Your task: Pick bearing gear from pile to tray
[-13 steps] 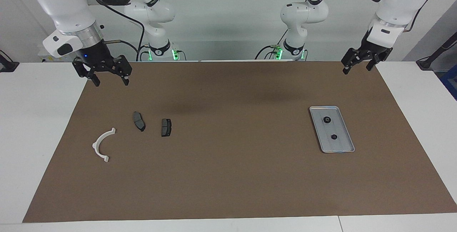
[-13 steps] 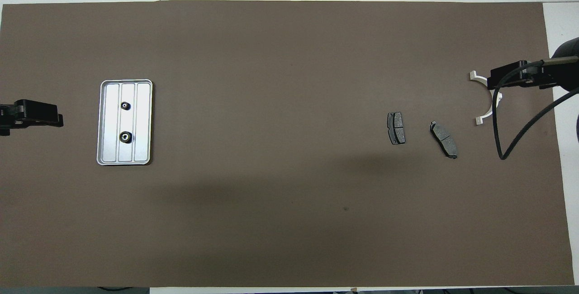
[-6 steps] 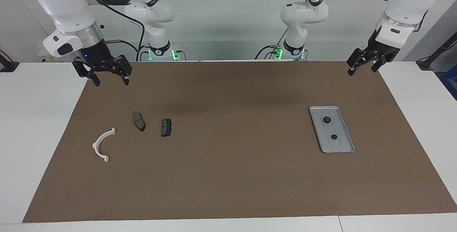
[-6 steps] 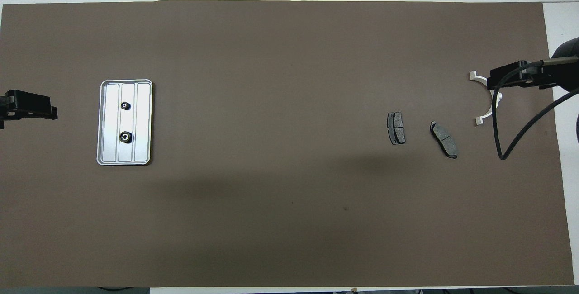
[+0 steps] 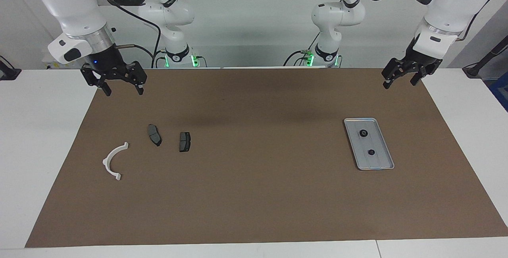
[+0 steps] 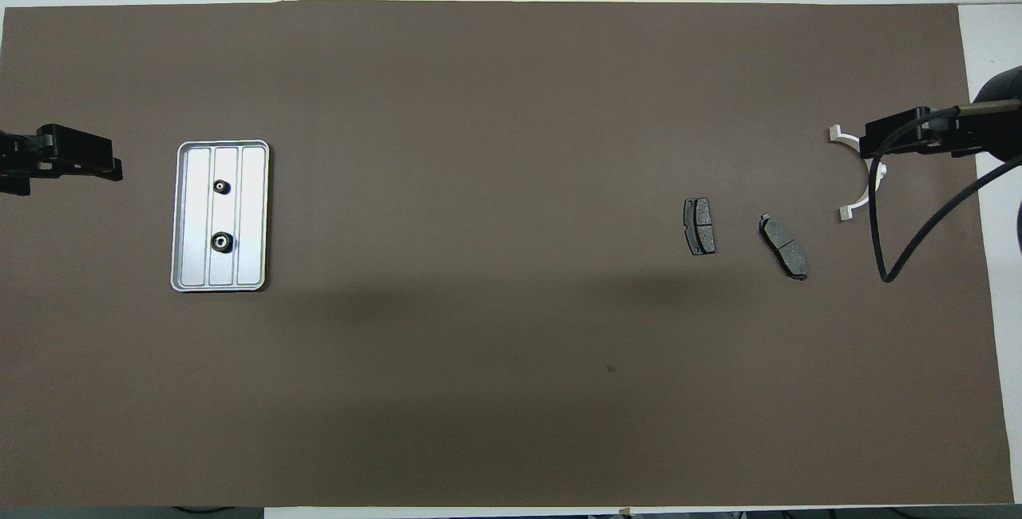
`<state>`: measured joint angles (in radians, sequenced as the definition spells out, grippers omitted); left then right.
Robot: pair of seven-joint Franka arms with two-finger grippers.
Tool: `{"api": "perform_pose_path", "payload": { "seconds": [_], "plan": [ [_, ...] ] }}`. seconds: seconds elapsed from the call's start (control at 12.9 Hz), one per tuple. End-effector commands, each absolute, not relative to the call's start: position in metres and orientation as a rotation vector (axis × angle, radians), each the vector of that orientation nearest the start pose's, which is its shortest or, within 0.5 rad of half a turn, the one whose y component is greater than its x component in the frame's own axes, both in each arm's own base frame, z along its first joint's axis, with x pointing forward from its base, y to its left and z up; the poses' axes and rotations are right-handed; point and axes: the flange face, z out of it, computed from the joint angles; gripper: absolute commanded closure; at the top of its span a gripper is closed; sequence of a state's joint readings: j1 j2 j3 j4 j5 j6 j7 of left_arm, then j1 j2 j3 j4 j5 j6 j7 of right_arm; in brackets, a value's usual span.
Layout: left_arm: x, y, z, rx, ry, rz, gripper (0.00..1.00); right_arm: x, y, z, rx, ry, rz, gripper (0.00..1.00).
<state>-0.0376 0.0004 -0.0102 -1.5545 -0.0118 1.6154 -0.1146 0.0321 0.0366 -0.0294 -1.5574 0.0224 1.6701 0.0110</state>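
both gears (image 5: pixel 363 133) (image 5: pixel 371 152) lie in the tray (image 5: pixel 387 147): small, stiff, light, best pinched across the rim; left gripper (image 5: pixel 401 76) and right gripper (image 5: pixel 121 85) hang spread, empty

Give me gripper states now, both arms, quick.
Left gripper: open, empty, raised over the mat's left side, at the tray end.
Right gripper: open, empty, raised over the mat's right side, at the brake pads end.
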Motion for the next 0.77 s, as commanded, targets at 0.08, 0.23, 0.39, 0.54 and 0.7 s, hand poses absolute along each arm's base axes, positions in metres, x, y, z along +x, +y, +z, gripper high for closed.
{"api": "perform_pose_path", "payload": {
  "seconds": [0.08, 0.23, 0.39, 0.54, 0.7],
  "plan": [
    [0.5442, -0.0258, 0.6515, -3.157, -0.091, -0.078, 0.00, 0.5716, 0.0035, 0.6207, -3.123, -0.006, -0.127, 0.00],
    [0.5434, -0.0243, 0.6510, -3.158, -0.094, -0.083, 0.00, 0.5711, 0.0035, 0.6216, -3.122, -0.006, -0.129, 0.00],
    [0.5433, -0.0227, 0.6524, -3.157, -0.099, -0.081, 0.00, 0.5702, 0.0034, 0.6233, -3.124, -0.008, -0.134, 0.00],
    [0.5432, -0.0212, 0.6516, -3.156, -0.103, -0.076, 0.00, 0.5698, 0.0033, 0.6242, -3.124, -0.006, -0.137, 0.00],
    [0.5408, -0.0183, 0.6541, -3.145, -0.108, -0.060, 0.00, 0.5698, 0.0033, 0.6242, -3.124, -0.006, -0.137, 0.00]
  ]
}}
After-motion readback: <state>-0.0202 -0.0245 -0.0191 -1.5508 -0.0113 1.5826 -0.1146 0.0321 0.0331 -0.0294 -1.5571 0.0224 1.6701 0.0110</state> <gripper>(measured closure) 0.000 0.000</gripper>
